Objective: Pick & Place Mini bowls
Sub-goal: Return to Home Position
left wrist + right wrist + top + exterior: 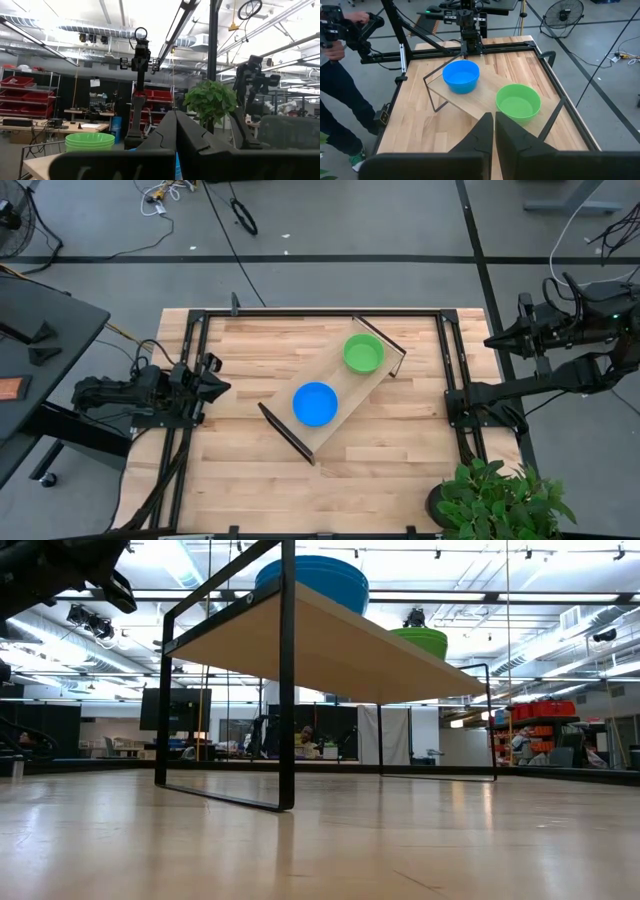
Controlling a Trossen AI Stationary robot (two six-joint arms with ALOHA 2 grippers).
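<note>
- Step in hand, as I read it: park both arms. Both colours already sit on the shelf (340, 375).
- To do it well: retract up and outward, away from the shelf. Don't sweep past its black end frames, since a knock could tip the stacks.
- Blue bowls (316, 403): centre of the high view, on the shelf's lower-left half.
- Green bowls (363, 353): just up-right of the blue, same shelf, the two stacks apart.
- Left gripper (214, 377): left-centre of the high view, over the left side of the table (260, 480), well apart from the shelf. Fingers pressed together, nothing between them.
- Right gripper (492, 340): upper right, just off the table's right edge. Fingers closed tip to tip, empty.
</note>
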